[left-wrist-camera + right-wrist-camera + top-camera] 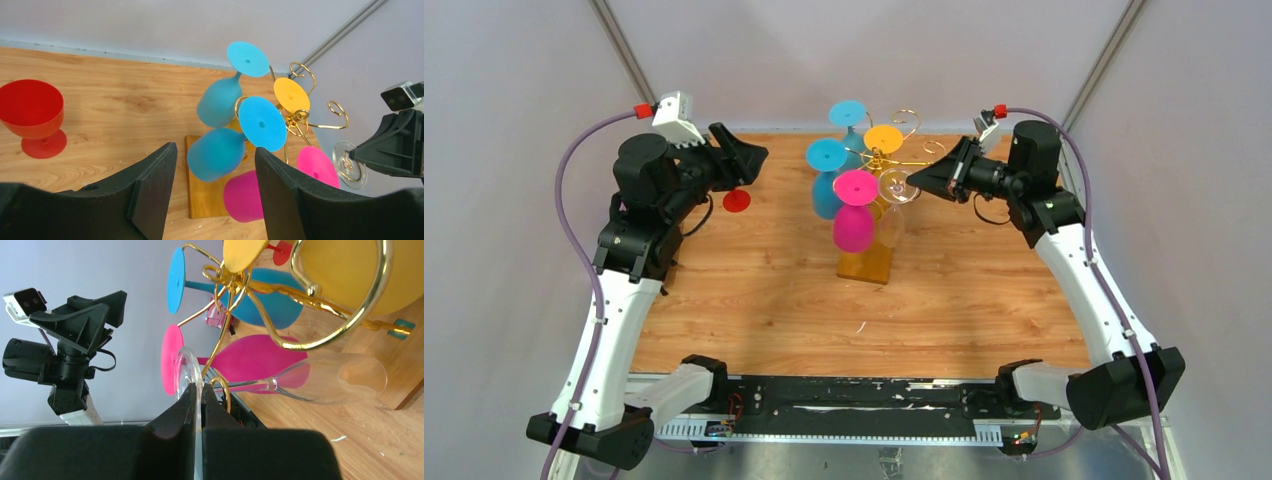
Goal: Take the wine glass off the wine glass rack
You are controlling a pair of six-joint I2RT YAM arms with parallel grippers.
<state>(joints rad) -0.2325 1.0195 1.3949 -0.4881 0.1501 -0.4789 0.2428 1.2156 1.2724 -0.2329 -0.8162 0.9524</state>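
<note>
Wine glass [340,377]: clear and colourless, showing a round foot, a thin stem and a tapered bowl.
Position: foot is sitting in a gold scroll, right at the right gripper's [201,395] fingertips.
Axis: hanging inverted, foot uppermost, bowl mouth pointing down toward the amber base; stem is running down from the fingertips.
Right gripper: pinching closed on the foot's edge.
Left gripper [215,155]: jaws standing apart, holding nothing, facing the right gripper across the rack.
Wine glass rack [866,265]: standing between both grippers, also carrying coloured glasses [854,225].
Red glass [32,110]: standing upright on the table [754,290], beside the left gripper.
</note>
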